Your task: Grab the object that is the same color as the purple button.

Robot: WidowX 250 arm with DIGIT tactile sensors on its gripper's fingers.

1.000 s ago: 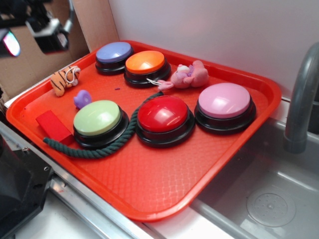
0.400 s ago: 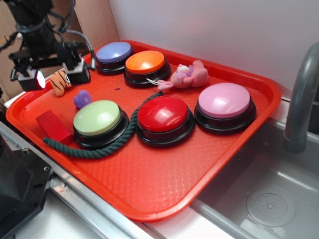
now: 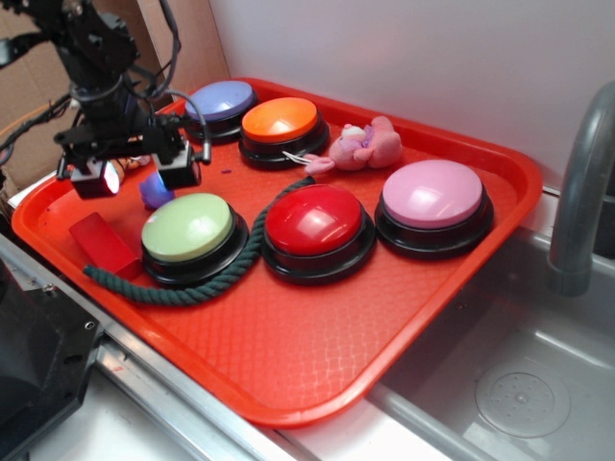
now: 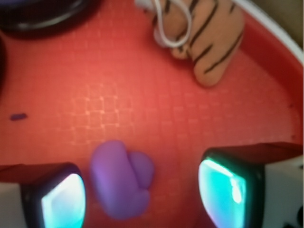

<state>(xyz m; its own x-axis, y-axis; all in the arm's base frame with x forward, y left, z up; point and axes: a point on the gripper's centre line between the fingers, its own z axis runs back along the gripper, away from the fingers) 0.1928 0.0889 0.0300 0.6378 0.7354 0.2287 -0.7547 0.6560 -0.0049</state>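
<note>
Lower centre of the wrist view: purple toy sits on the red tray between the two spread fingers of the tool, touching neither; tool released. Tiger plush upper right. Exterior view: tool over toy, left of frame, purple button behind, green button just beside.

Your exterior view's bright and evenly lit, with glare spots on the red button. Wrist view's soft all over, blurriest on the glowing fingertips.
</note>
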